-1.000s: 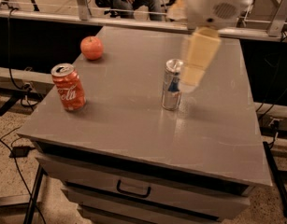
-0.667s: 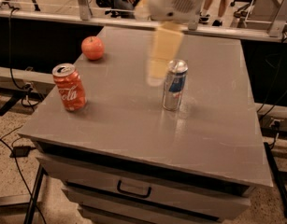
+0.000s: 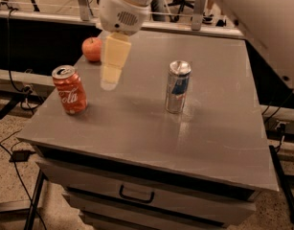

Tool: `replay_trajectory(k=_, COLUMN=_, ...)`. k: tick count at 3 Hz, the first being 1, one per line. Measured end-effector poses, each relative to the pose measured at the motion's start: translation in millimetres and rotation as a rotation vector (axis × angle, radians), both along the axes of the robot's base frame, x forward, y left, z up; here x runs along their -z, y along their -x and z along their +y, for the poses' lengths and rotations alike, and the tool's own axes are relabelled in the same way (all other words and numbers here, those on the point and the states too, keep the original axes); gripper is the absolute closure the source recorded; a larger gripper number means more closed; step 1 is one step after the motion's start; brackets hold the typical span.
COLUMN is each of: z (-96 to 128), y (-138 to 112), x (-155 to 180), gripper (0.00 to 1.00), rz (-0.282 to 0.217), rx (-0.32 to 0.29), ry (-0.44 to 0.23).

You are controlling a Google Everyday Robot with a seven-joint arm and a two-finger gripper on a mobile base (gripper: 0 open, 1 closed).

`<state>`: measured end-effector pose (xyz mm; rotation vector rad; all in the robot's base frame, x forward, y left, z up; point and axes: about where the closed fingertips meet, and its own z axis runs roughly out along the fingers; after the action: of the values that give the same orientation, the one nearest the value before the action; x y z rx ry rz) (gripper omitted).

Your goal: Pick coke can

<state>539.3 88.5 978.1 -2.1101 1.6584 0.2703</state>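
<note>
The coke can (image 3: 70, 90), short and red-orange with white cursive lettering and a silver top, stands upright near the left edge of the grey table (image 3: 137, 123). My gripper (image 3: 109, 83) hangs from the white arm above the table, to the right of the coke can and a little behind it, apart from it. It holds nothing that I can see.
A taller slim silver-and-blue can (image 3: 177, 86) stands right of the gripper, mid-table. A red apple (image 3: 92, 49) sits at the back left, just behind the gripper. The table has drawers with a handle (image 3: 136, 194) below its front edge. Cables lie on the floor at left.
The arm and gripper have swung left, from beside the silver-and-blue can to the space between it and the coke can. The cans and apple have not moved.
</note>
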Motion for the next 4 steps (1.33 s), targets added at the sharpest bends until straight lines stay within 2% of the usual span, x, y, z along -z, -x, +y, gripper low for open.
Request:
replay_trajectory(k=2, z=68.5, y=-6.8, x=28.7, gripper=0.0, rz=0.119, rx=0.022, ry=-0.11)
replay_trajectory(k=3, z=92.7, y=-4.8, x=42.5, gripper=0.0, rz=0.149, rx=0.022, ry=-0.124)
replay_trajectory(k=4, z=112.5, y=-8.2, x=61.7, gripper=0.0, rz=0.155, rx=0.036, ry=-0.112)
